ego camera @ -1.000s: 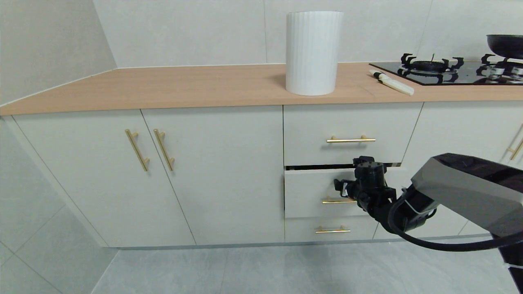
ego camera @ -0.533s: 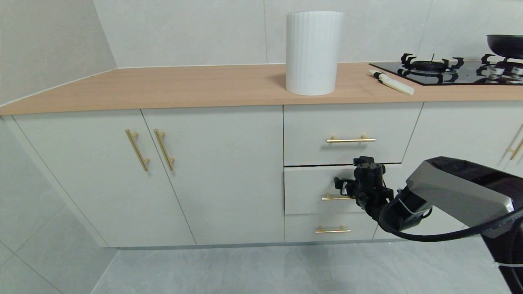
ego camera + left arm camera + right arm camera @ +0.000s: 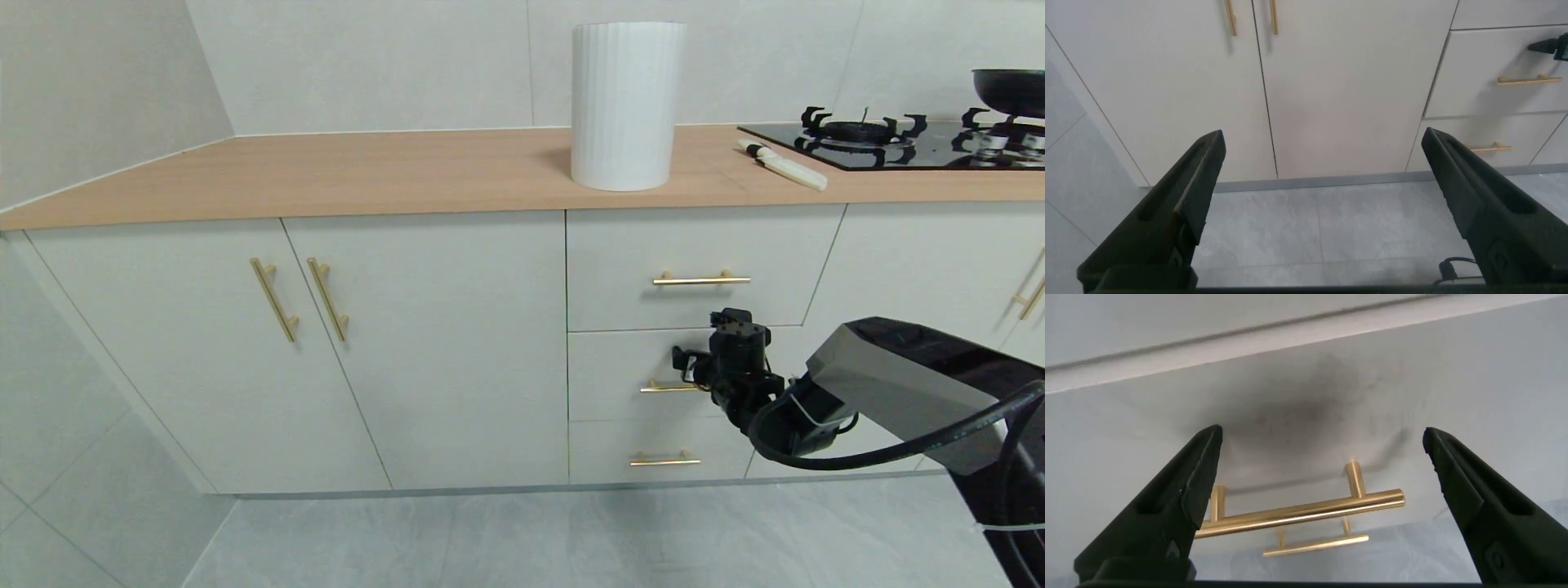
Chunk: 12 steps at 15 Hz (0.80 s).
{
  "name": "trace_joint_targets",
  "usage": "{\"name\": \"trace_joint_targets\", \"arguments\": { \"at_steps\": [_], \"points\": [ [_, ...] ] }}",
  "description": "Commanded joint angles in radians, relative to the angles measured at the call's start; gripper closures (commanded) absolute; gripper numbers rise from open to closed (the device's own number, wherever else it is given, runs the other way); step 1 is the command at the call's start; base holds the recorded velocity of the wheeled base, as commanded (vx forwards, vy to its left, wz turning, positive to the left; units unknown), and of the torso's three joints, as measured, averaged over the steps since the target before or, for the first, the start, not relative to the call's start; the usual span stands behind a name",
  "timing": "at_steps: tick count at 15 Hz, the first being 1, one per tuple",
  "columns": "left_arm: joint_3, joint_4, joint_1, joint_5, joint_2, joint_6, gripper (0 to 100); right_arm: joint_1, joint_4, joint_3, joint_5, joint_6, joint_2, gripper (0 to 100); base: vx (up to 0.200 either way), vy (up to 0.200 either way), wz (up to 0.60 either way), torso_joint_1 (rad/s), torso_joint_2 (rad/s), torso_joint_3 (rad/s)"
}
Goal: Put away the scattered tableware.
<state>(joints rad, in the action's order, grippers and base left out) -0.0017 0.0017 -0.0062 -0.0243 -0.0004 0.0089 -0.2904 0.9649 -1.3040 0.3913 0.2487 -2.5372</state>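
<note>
The right gripper (image 3: pixel 1321 441) sits directly in front of the middle drawer (image 3: pixel 620 371), its fingers spread wide and holding nothing. The drawer's brass handle (image 3: pixel 1306 510) lies just ahead of the open fingers, and its long axis runs level across the gap between them. The drawer front looks flush with the fronts around it.

A white knife (image 3: pixel 782 165) lies on the tabletop (image 3: pixel 392 171), above the drawer and off to its right, with its long axis slanting toward the gas hob (image 3: pixel 890 143). It is not yet put away.

The left gripper (image 3: pixel 1321 139) hangs well to the left of the drawer, fingers also wide apart and empty. The right arm is therefore much the nearer to both the handle and the knife.
</note>
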Motion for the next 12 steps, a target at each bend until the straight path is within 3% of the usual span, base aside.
{"name": "trace_joint_targets", "arguments": {
  "at_steps": [1,8,12],
  "points": [
    [0.000,0.000,0.000,0.000,0.000,0.000,0,0.004,0.005,-0.027,0.012,0.000,-0.017,0,0.000,0.000,0.00,0.000,0.00,0.000],
    [0.000,0.000,0.000,0.000,0.000,0.000,0,0.007,0.006,-0.024,0.023,0.000,-0.014,0,0.000,0.000,0.00,0.000,0.00,0.000],
    [0.000,0.000,0.000,0.000,0.000,0.000,0,0.005,0.005,0.143,0.014,-0.003,0.121,0,0.000,0.000,0.00,0.000,0.00,0.000]
  ]
}}
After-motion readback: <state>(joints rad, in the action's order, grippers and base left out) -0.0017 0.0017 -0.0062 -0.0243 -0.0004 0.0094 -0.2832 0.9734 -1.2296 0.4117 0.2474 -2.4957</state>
